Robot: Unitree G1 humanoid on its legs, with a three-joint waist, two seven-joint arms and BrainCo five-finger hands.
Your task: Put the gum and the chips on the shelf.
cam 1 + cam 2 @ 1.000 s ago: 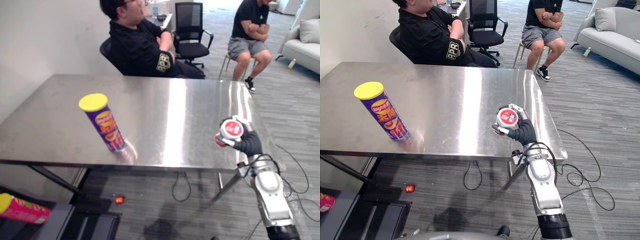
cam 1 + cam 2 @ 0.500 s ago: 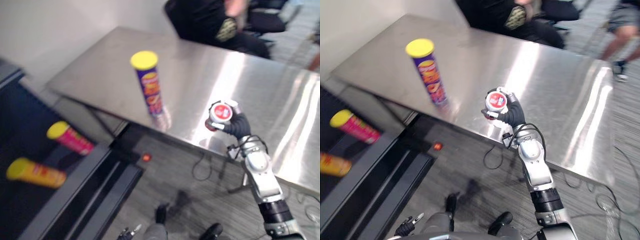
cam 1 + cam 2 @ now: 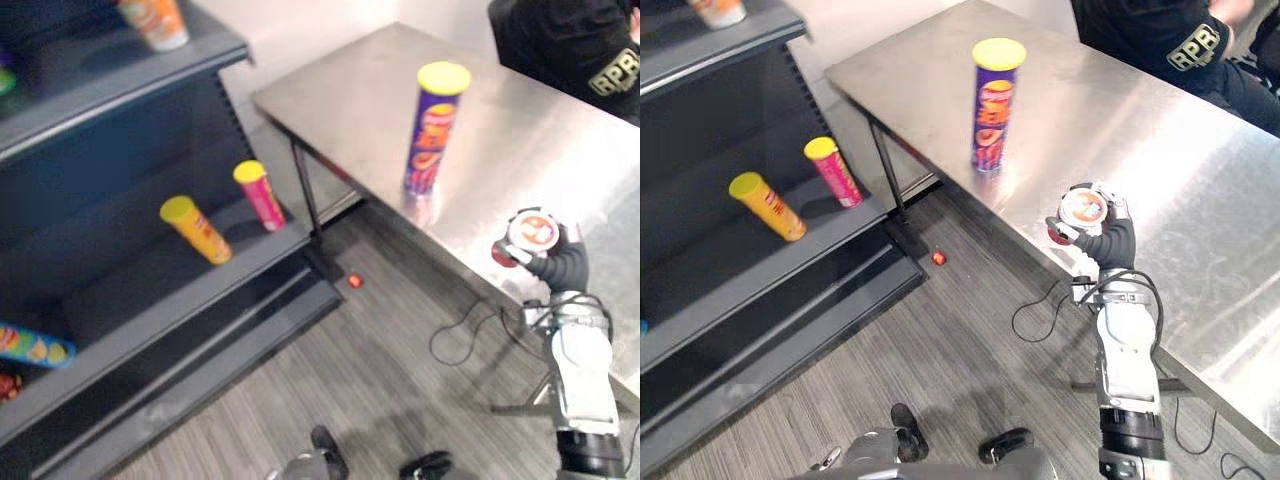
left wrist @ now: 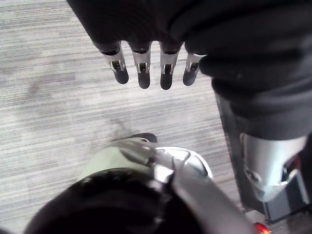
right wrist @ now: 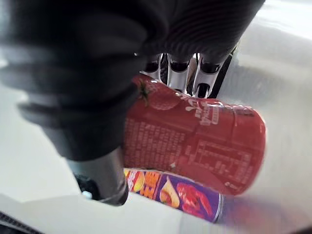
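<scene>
- The small round red gum tub with a white-and-red lid (image 3: 1083, 208) is off the table and in the robot's right hand (image 3: 1110, 240), right of centre in the head views. Its lid faces up toward the camera. Held clear of the surface like this, it looks ready to be carried to the shelf, not set back down.
- The right wrist view shows the silver fingers (image 5: 179, 73) curled round the far side of the tub, with the dark-covered thumb side against the near side. It is a firm clasp on the tub's body, not its lid.
- The right forearm rises almost straight up from the lower right of the frame. The wrist is bent so the hand sits just over the near edge of the table.
- The tall purple chips can with a yellow lid (image 3: 432, 130) stands upright on the brushed steel table (image 3: 340, 90), upper centre of the frame. It is near the table's front edge and apart from the hand. No hand touches it, so I judge it will go second.
- The dark metal shelf unit (image 3: 110, 280) fills the left of the frame. Its middle board bears a yellow-lidded yellow can (image 3: 196, 229) and a pink one (image 3: 259, 194). There is bare board beside them, which seems room enough for both items.
- The left hand (image 4: 143, 73) hangs above the grey striped floor (image 4: 48, 97), fingers straight and slack, holding nothing.
- A person in a black shirt (image 3: 570, 50) sits at the table's far side, upper right.
</scene>
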